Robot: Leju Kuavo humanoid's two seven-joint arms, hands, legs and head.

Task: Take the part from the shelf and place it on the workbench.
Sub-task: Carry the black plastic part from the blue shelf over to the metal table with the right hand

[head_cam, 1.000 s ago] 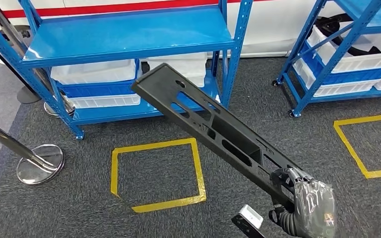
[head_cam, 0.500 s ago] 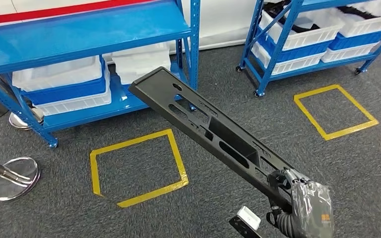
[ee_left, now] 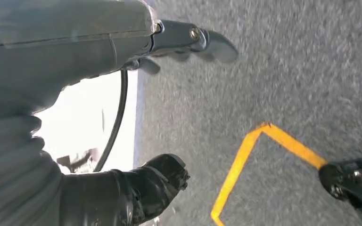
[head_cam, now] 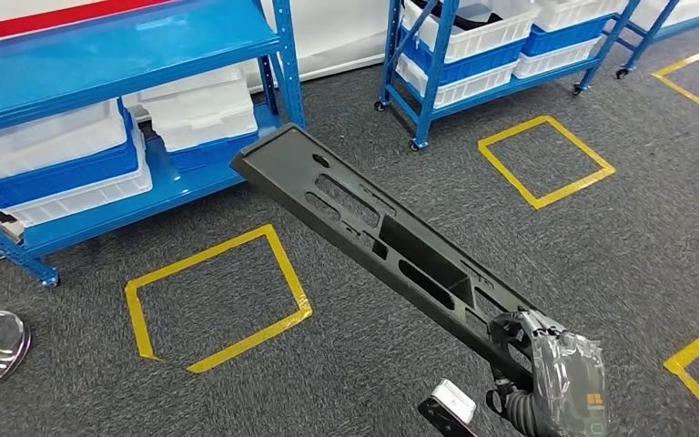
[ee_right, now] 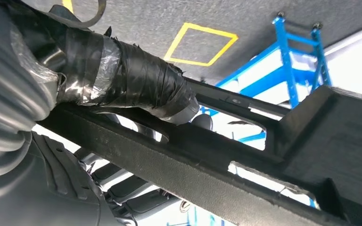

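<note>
Part (head_cam: 378, 232), long black slotted panel, gripped at its near end by right hand (head_cam: 546, 369), cantilevered out ahead over carpet for carrying; left hand (ee_left: 136, 117) empty, fingers apart.

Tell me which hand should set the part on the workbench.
Right, probably. The right hand already grips the long black part at its near end, carrying it above the carpet. The left hand holds nothing, fingers apart.
</note>
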